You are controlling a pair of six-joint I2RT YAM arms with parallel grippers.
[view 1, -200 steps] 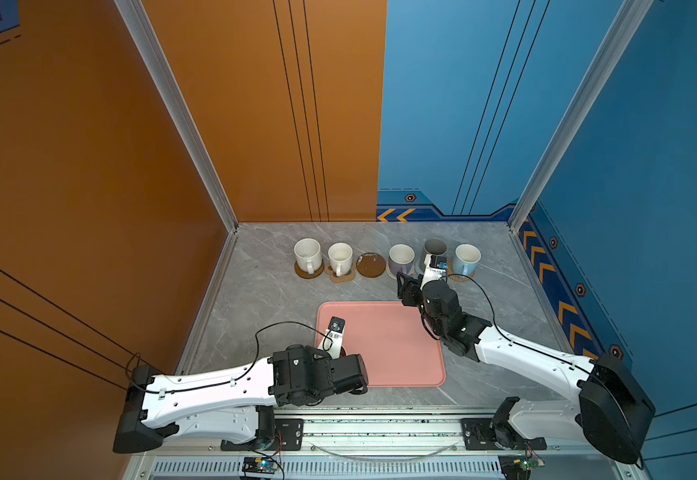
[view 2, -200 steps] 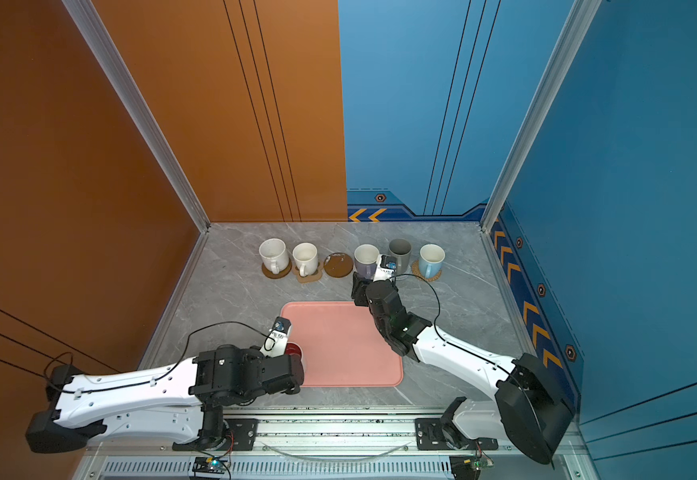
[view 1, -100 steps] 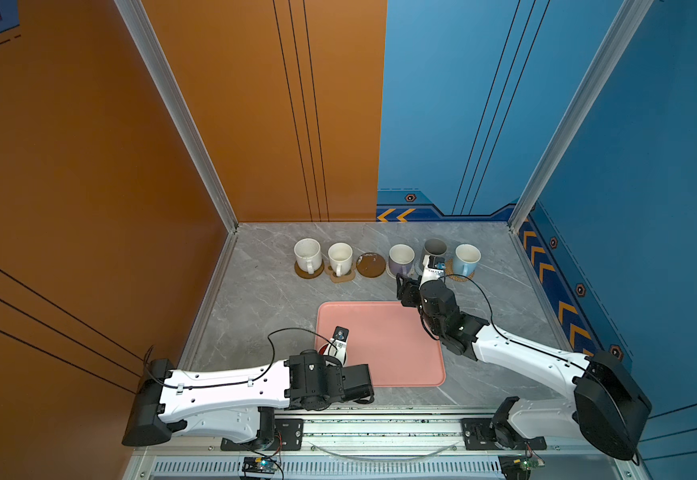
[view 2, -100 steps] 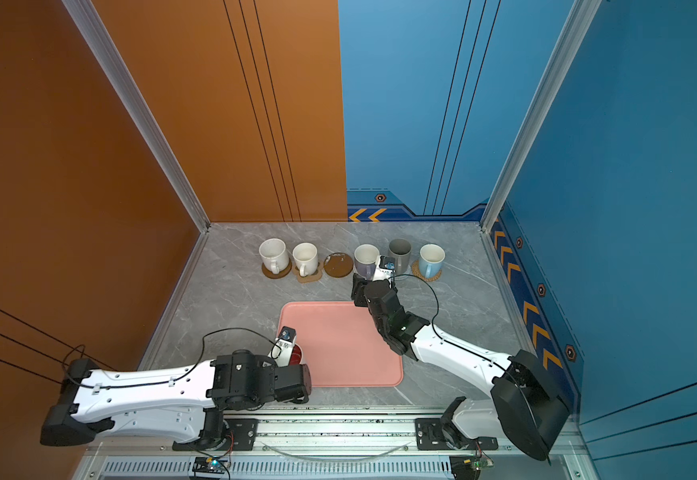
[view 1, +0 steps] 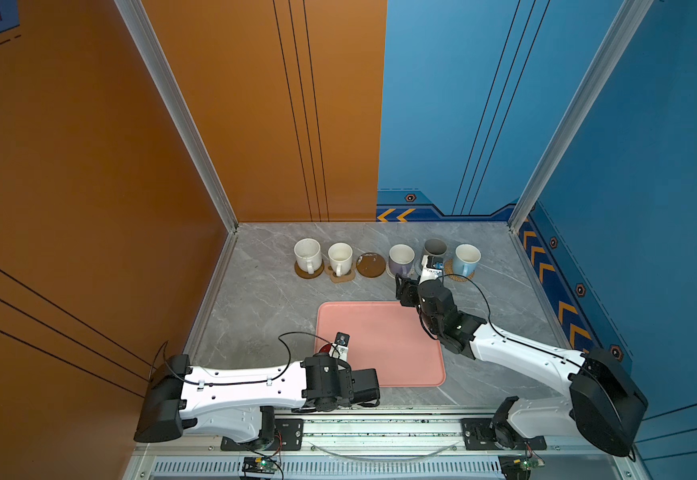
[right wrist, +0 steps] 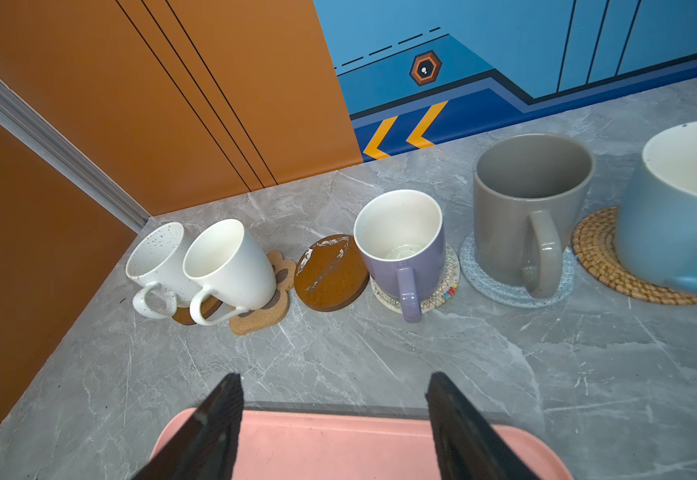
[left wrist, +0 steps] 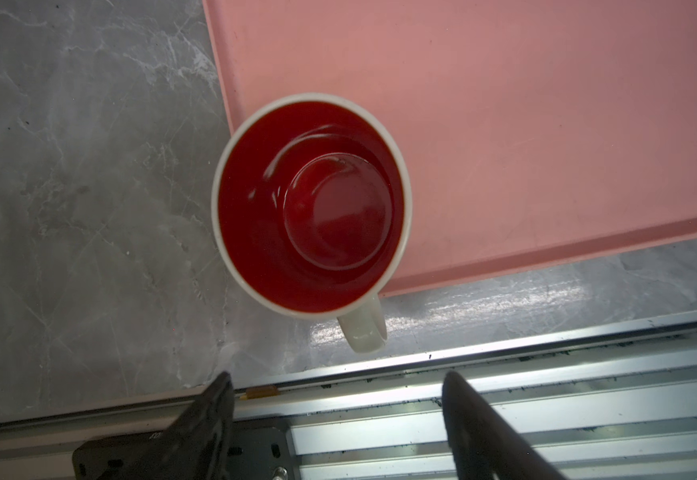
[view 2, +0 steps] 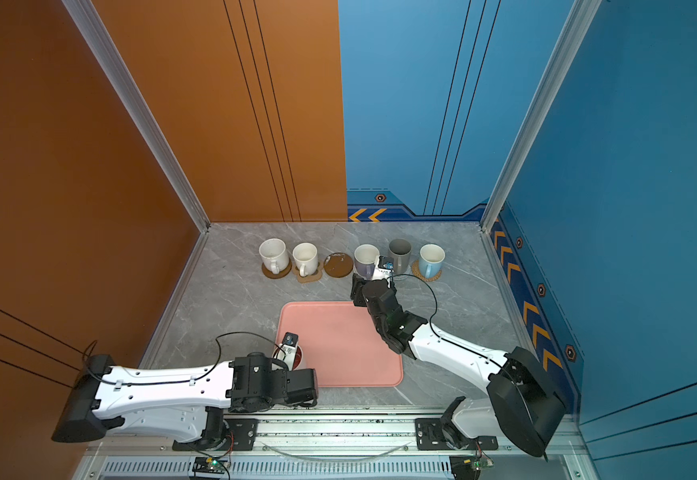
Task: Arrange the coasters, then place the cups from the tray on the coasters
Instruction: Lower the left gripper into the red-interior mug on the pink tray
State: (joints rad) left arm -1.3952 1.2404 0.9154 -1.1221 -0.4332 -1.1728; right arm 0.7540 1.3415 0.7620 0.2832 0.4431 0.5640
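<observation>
Now the left claw (left wrist: 337, 376) hangs open, empty, just short of the white red-lined ceramic mug (left wrist: 313, 203). Its handle (left wrist: 365, 330) points back toward that claw.

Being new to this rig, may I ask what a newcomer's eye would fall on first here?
The white mug with red inside stands out: it is the only mug on the salmon-pink tray, at its near left corner, with the open left claw near its handle, not touching it. At the back, a bare brown coaster lies between a white mug and the lavender mug, both on coasters.
</observation>
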